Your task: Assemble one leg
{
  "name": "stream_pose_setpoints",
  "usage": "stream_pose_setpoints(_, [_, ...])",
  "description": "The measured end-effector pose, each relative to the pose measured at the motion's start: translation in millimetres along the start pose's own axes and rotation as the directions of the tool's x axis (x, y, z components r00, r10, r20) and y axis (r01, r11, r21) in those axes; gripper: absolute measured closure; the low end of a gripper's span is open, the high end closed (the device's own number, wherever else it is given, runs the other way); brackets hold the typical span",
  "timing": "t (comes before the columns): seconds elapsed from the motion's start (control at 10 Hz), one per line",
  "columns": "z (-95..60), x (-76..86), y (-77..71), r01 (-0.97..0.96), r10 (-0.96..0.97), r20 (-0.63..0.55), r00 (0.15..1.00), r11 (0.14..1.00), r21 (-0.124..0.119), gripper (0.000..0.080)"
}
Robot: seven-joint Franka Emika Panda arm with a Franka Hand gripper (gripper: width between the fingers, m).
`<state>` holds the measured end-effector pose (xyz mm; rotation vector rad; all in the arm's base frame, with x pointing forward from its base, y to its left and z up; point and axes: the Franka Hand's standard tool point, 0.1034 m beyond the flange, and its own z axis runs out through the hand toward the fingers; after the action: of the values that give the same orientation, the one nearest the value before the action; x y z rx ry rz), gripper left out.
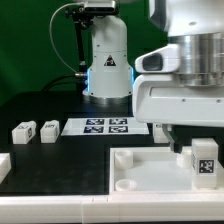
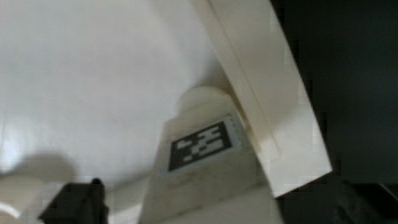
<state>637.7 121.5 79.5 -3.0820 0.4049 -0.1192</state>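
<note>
Robot arm works over a black tabletop against a green backdrop.

A leg point(image 1: 203, 159) stands on the white tray piece point(image 1: 140, 170) beneath the gripper point(image 1: 180, 135); the claw's opening cannot be told. Three spare legs point(image 1: 24, 131) and the marker board point(image 1: 97, 126) lie apart.

Smooth white plastic leg point(image 1: 203, 160) with matt printed marker, glossy white tray point(image 1: 140, 172), matt black table point(image 1: 40, 100)

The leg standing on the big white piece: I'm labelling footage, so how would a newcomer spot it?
Find the large white square tray-like piece at the front. A small white block-shaped leg stands at its corner toward the exterior view's right, under the gripper. Three similar legs lie on the black table.
</note>
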Motion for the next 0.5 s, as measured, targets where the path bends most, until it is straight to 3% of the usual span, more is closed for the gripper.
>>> stream_pose_setpoints(0.1, [-0.1, 2.2, 1.1, 0.072, -0.072, -0.010, 0.997, 0.997, 0.002, 0.0150])
stream_pose_setpoints(0.2, [0.7, 1.4, 1.4, 0.000, 0.000, -0.007, 1.000, 1.000, 0.007, 0.0150])
stream_pose_setpoints(0.4, [0.6, 1.4, 1.4, 0.011, -0.011, -0.007, 1.000, 1.000, 0.007, 0.0386])
stream_pose_setpoints(0.5, [0.9, 0.9, 1.5, -0.089, 0.089, -0.004, 0.996, 0.996, 0.009, 0.0386])
